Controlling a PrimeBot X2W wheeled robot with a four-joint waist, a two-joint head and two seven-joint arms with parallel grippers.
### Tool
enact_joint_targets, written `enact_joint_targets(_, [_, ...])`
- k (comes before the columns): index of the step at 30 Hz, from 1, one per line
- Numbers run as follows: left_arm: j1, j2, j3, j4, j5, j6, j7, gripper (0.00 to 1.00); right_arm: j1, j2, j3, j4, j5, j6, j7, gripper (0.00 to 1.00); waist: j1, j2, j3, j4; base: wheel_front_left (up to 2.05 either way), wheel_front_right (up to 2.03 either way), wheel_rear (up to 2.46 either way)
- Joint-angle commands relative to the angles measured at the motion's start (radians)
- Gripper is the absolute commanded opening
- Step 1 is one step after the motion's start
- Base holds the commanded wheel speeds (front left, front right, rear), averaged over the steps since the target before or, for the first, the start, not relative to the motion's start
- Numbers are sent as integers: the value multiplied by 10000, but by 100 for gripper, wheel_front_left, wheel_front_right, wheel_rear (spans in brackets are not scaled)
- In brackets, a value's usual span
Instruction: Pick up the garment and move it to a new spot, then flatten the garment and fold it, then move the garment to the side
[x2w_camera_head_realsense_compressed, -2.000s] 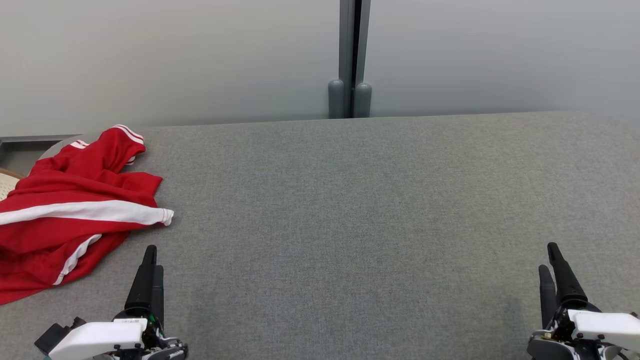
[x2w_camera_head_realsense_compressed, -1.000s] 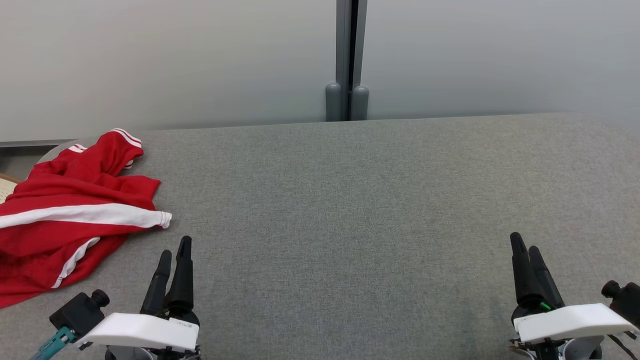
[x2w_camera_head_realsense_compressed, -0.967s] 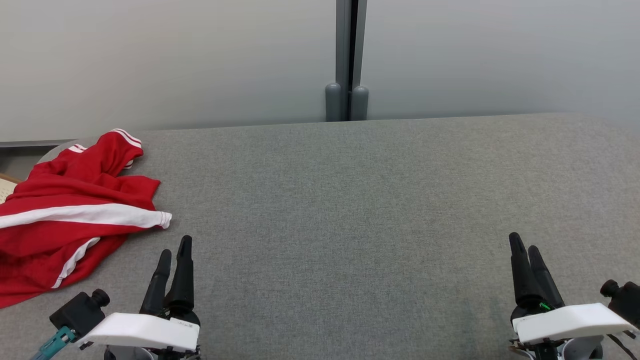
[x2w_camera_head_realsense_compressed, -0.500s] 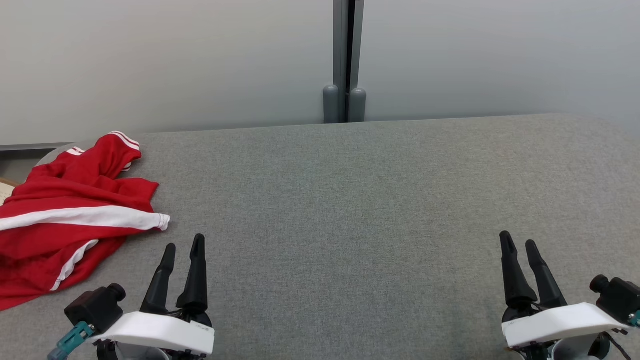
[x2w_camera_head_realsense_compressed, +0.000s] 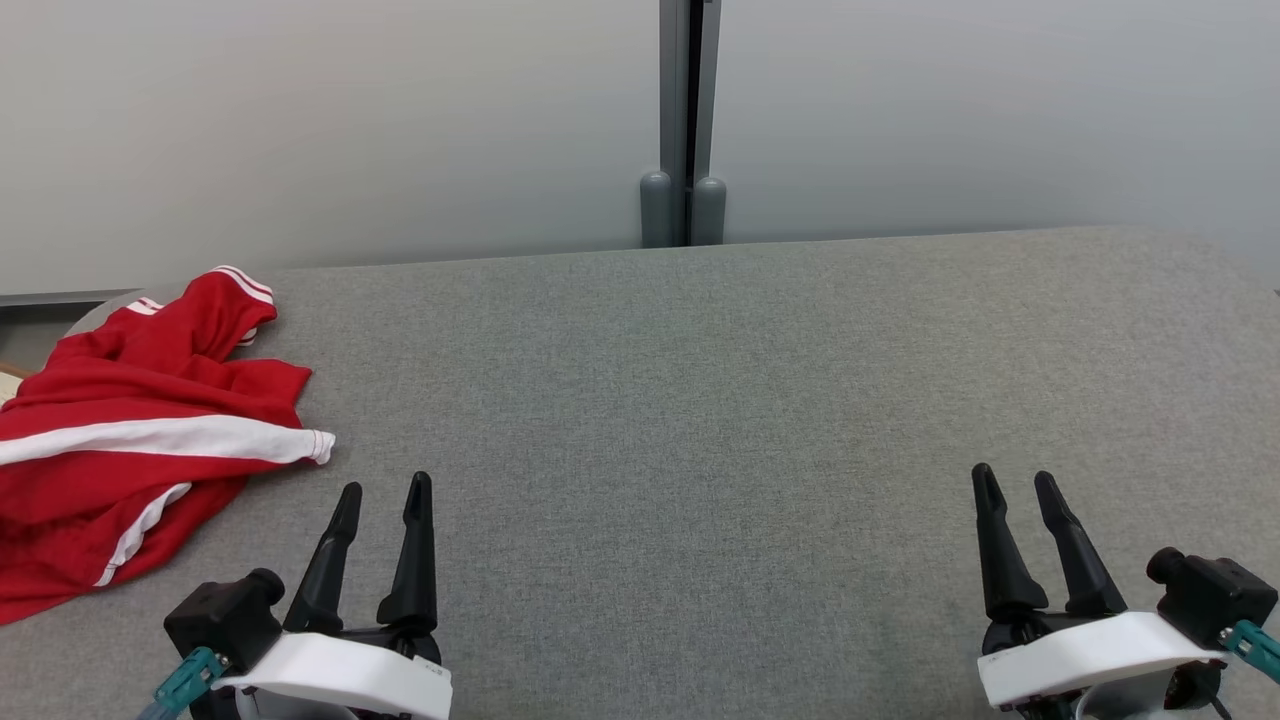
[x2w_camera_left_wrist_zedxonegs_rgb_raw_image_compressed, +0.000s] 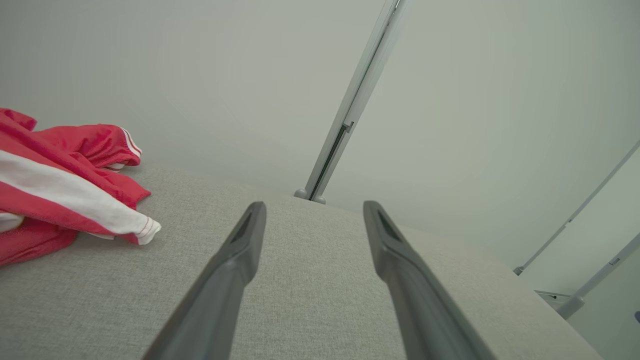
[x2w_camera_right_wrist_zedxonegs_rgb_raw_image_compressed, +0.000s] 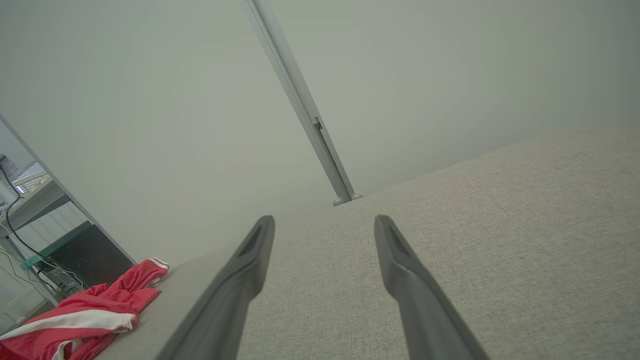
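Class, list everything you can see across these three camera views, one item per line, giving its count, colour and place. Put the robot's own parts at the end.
red fabric garment with white stripes: one, red and white, crumpled at the table's left end
grey fabric-covered table: one, grey, spread across the head view in front of the robot
pale wall panels: two, light grey, behind the table's far edge
grey metal post: one, grey, upright between the two panels
left gripper: one, dark fingers on a white body, open, at the table's near side, right of the garment and apart from it
right gripper: one, dark fingers on a white body, open, at the table's near right, holding nothing
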Motion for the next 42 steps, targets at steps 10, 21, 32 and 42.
enact_joint_targets(10, [33,68,-3,-262,1146,129,-318,100,-124,-129,42,-147,-1121,0,-326,100,0,0,65,-17,0,0,0])
enact_joint_targets(21, [94,79,-79,-348,2075,246,-596,100,-105,-51,117,-170,-2157,0,-599,100,0,0,102,-83,0,0,0])
enact_joint_targets(32, [164,90,-241,-273,2936,295,-800,100,61,15,-120,-89,-2927,0,-796,100,0,0,74,-131,0,0,0])
enact_joint_targets(42, [240,96,-253,-155,3478,442,-998,100,149,-22,129,-79,-3645,0,-991,100,0,0,12,-147,0,0,0])
